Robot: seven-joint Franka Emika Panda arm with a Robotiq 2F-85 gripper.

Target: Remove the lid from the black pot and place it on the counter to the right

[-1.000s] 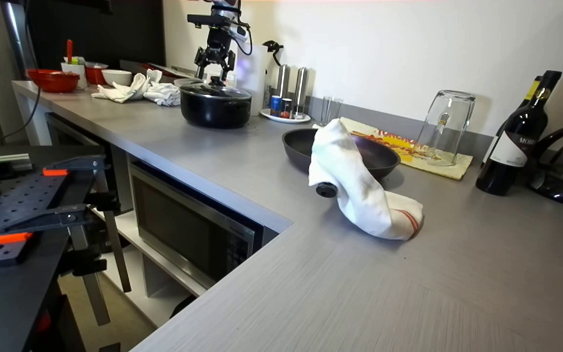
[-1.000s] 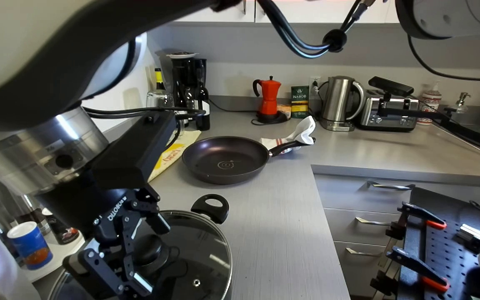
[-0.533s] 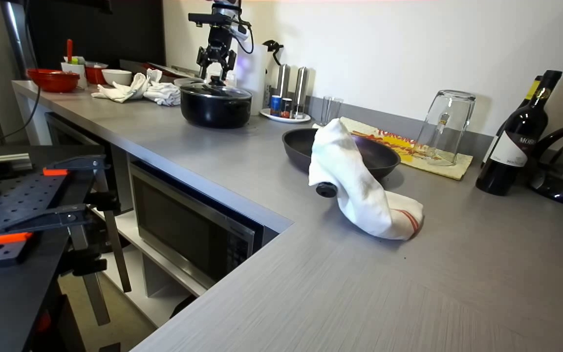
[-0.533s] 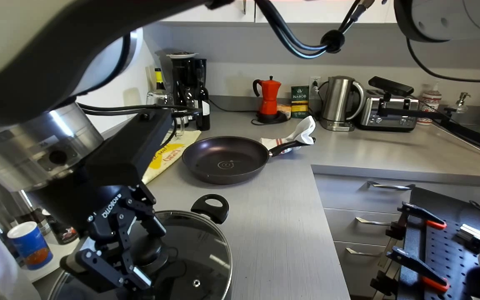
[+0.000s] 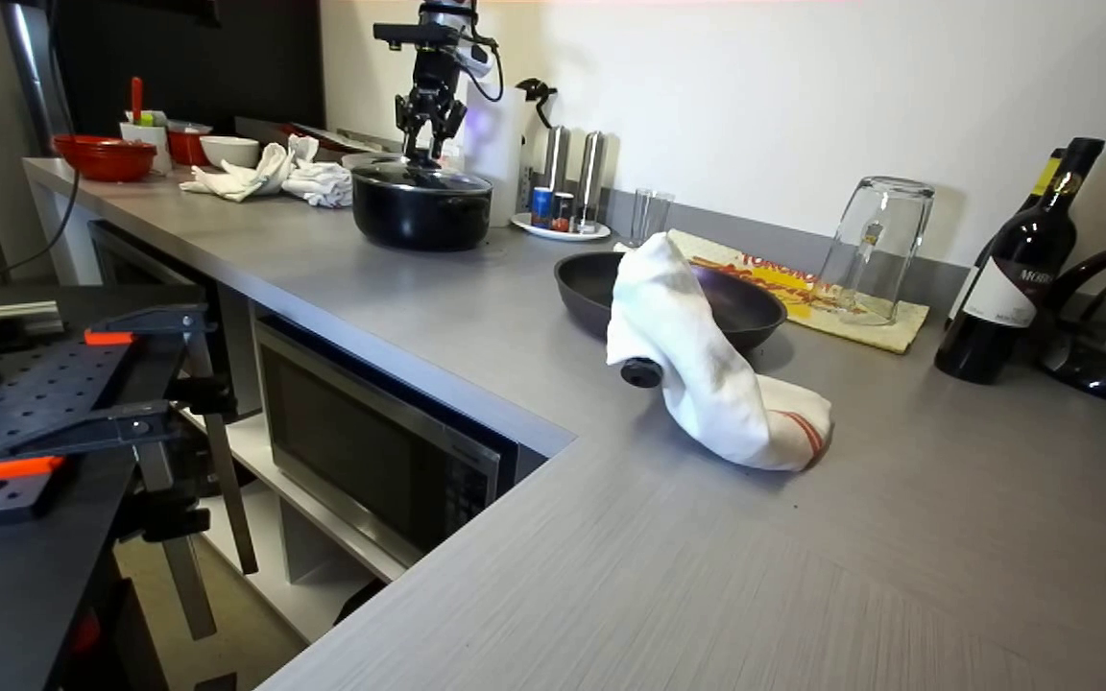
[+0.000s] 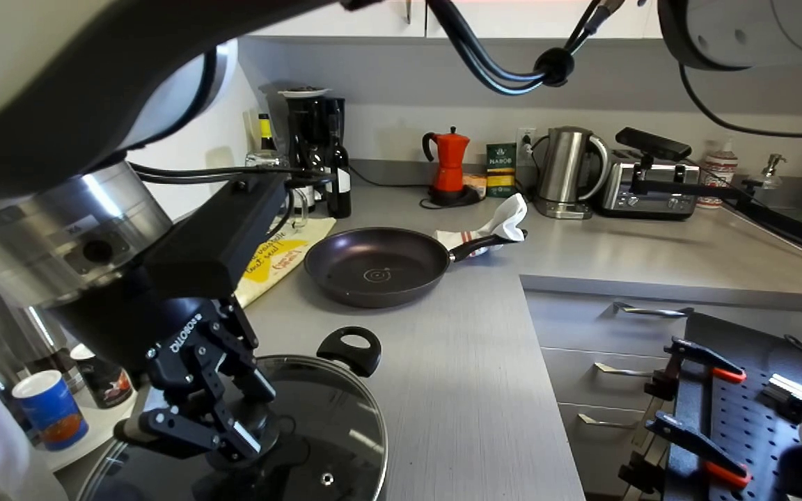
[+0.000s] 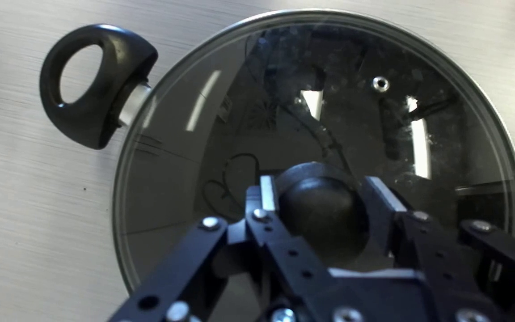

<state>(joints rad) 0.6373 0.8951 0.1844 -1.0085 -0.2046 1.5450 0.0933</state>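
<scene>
Gripper point(image 7: 322, 197): clamped, it seems, on the lid point(image 7: 315, 134) by its knob point(image 7: 322, 212); grasp looks done.
Lid: seated on the black pot point(image 5: 421, 219); lifting off remains.
Counter point(image 6: 457, 390): extends right of the pot in both exterior views; set-down remains.

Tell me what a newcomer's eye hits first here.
Likely the gripper, straddling the knob of the lid on the pot. In an exterior view, the white towel over the pan handle jumps out. Then the red moka pot, near the wall.
</scene>
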